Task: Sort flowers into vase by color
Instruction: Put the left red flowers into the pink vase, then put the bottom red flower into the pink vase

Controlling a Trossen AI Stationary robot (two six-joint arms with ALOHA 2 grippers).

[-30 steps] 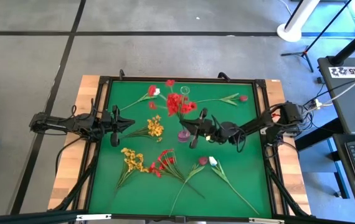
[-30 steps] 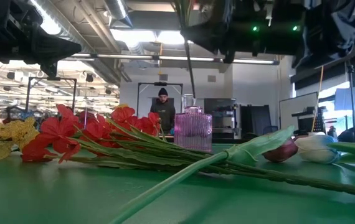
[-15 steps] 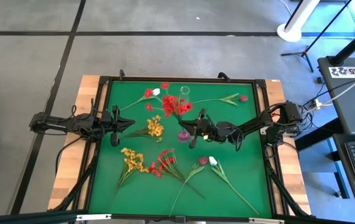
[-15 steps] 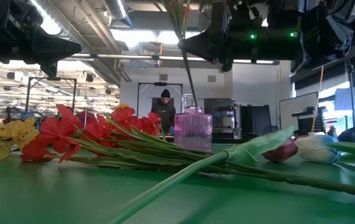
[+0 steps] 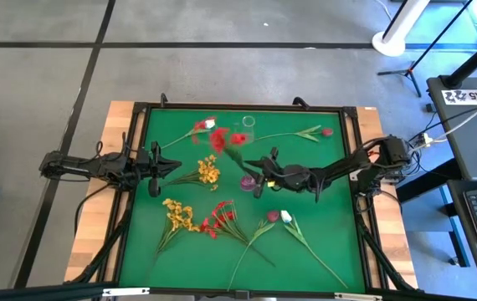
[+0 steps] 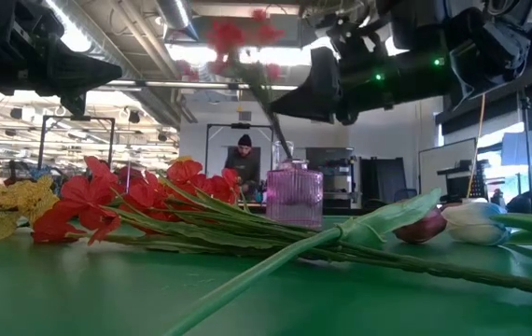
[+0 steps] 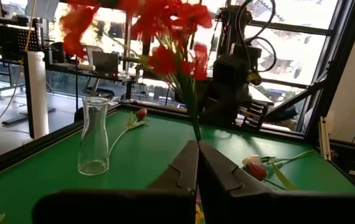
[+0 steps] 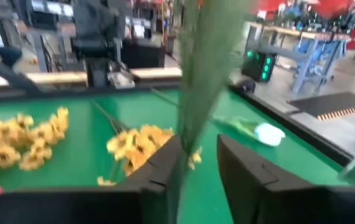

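Observation:
My right gripper [image 5: 258, 174] stands open above the pink ribbed vase [image 6: 293, 193], near the table's middle. A red blossom cluster flower [image 5: 223, 139] leans toward the table's left, its stem's lower end [image 6: 285, 152] down in the pink vase's mouth and its blossoms [image 6: 233, 37] high up. The stem [image 8: 197, 93] passes between the right gripper's [image 8: 199, 155] fingers. My left gripper [image 7: 197, 163] waits shut near the left edge [image 5: 160, 166]. A clear glass vase [image 5: 248, 124] stands by the far edge. My right gripper has the red flower's stem [image 8: 185, 140] lying against the inner side of one finger [image 8: 165, 168], below the blossoms. The other finger [image 8: 246, 171] stands apart from the stem. The fingers come level from the table's right, across the stem, which stands tilted with its lower end in the pink vase.
Lying on the green mat: two yellow-orange clusters [image 5: 207, 171] [image 5: 178, 215], a red cluster [image 5: 219, 217], a white and dark red tulip pair [image 5: 279, 216], a single white tulip near the far edge, and a dark red tulip [image 5: 326, 131]. A raised black frame [image 5: 138, 125] borders the mat.
My right gripper has come down over the pink vase. The red flower has gone from nearly upright to leaning left, and its blossoms have dropped into the low view while the stem's lower end has stayed at the vase.

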